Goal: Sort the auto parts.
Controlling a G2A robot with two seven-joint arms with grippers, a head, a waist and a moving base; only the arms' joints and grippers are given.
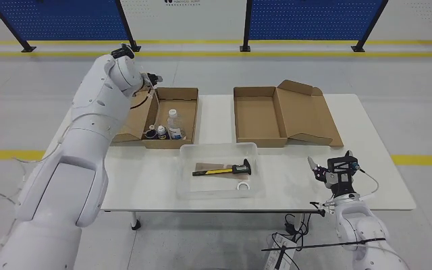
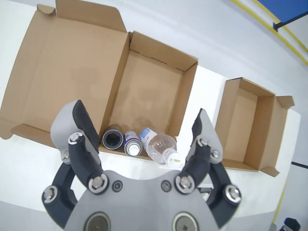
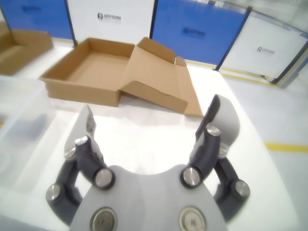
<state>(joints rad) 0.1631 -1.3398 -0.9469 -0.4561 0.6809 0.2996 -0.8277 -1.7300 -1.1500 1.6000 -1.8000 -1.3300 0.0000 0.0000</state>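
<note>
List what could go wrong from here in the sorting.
1. The clear bottle looks tilted beside the spray can and black cylinder at the left box's near wall; another part dropped from the open left gripper might topple them.
2. The yellow-and-black tool and white ring lie flat in the clear bin; its walls may hinder a grasp, and the ring could slip.

The top camera is looking steeply down on the whole surface [image 1: 290, 177], the left wrist camera is hovering high above the bottle box [image 1: 181, 101] at that frame's upper left, and the right wrist camera is sitting low, facing across the surface toward the second box [image 3: 96, 68], which all three are sharing.
</note>
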